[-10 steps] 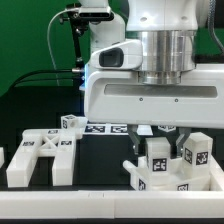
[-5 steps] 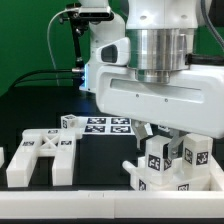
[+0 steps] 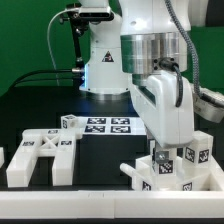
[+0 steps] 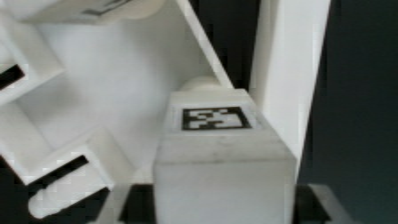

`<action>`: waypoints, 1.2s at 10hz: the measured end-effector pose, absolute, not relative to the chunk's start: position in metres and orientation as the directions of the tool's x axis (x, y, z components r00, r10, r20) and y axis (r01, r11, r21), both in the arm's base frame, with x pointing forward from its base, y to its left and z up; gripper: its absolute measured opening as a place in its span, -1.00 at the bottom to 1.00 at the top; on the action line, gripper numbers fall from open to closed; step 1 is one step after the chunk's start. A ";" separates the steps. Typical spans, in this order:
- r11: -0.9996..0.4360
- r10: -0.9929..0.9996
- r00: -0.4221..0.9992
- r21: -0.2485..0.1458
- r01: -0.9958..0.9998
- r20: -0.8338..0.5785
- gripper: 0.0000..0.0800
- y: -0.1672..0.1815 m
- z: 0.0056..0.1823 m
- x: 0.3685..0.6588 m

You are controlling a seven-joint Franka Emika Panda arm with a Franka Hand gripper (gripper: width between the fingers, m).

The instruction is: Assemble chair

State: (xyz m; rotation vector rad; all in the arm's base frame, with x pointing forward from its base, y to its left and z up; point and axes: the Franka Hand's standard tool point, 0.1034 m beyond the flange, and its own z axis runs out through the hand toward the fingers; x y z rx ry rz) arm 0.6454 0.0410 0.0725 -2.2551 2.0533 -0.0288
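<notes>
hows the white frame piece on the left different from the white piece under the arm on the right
The left frame piece lies flat; the right piece stands upright. The left frame piece is clear of the arm; the right piece sits directly under it. The left shows open bars; the right looks blocky. Both are white with marker tags.

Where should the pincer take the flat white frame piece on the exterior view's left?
Probably from straight above, closing across one straight bar of the white frame piece. It lies flat on the black table, so a side approach finds little height. The open gaps between its bars should leave room for a finger on each side.
</notes>
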 end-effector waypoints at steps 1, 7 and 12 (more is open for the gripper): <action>-0.148 -0.988 0.152 -0.081 -0.986 -0.041 -0.03 0.042 0.072 0.645; -0.752 -0.657 0.754 -0.091 -0.653 0.020 0.62 0.052 0.075 0.647; -0.966 -0.255 0.965 -0.047 -0.253 0.065 0.62 0.049 0.073 0.646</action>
